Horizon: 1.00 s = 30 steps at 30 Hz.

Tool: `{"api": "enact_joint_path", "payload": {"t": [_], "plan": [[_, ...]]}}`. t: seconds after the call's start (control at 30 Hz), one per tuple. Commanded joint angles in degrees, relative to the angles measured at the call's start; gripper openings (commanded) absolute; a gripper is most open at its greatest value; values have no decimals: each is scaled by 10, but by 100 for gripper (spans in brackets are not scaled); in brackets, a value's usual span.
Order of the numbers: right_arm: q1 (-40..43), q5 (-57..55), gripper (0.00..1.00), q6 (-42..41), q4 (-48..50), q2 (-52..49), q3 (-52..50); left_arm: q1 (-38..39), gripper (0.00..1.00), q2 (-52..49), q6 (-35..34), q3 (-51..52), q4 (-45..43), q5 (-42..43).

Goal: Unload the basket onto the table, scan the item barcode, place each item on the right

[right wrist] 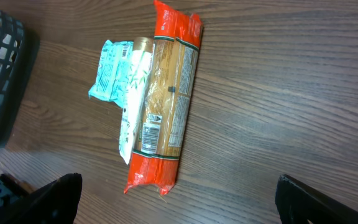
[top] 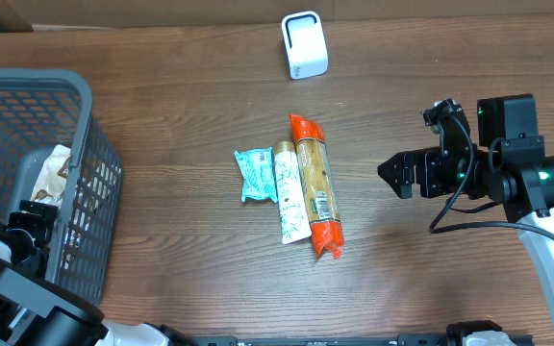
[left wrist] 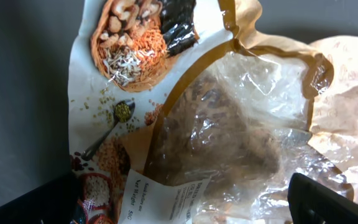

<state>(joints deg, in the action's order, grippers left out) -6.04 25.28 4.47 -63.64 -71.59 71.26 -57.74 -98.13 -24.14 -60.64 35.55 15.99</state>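
At the right edge of the counter [top: 190, 106], my right gripper [top: 386, 174] hangs with its jaws wide and nothing between them, pointing toward the middle. There, three packs lie side by side, touching along their lengths.

Nearest that gripper is a long pasta pack [right wrist: 169, 93]. It has clear film over pale strands, crimped orange ends and a small barcode [right wrist: 152, 119] facing up. The print beside the barcode is too fine for me to read. Against it lies a slim white pack [right wrist: 134, 93] with green leaf drawings and a gold end. Beyond that is a short teal packet [right wrist: 109, 71], crinkled foil with its own barcode showing.

A white scanner [top: 304, 44], boxy with rounded corners, stands upright near the far edge, well apart from the packs.

At the near left corner, my left gripper [left wrist: 182, 186] is also spread wide and holds nothing. It hovers inside a grey plastic lattice basket [top: 75, 106], just above a bag [left wrist: 229, 124]. The bag is brown paper with a crumpled clear window. It is printed with a bowl of nuts and grains and a spoon of green beans. It has a white sticker whose small text I cannot make out.
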Motion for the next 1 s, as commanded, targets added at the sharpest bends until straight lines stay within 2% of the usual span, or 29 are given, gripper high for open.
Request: {"api": "enact_joint_path", "payload": {"t": [0.0,0.23,0.43,0.7,0.97], "plan": [[1,5,100,-1,3,1,14,3,100,-12,-3,-5,20,16],[1,5,100,-1,9,1,14,2,100,7,-25,-68,90,-79],[1,5,100,-1,10,1,14,5,100,-3,-12,-68,71,-114],[1,5,100,-1,12,1,14,12,100,-38,11,-6,7,-103],[1,5,100,-1,12,1,14,13,97,-39,49,7,-51,15]]}}
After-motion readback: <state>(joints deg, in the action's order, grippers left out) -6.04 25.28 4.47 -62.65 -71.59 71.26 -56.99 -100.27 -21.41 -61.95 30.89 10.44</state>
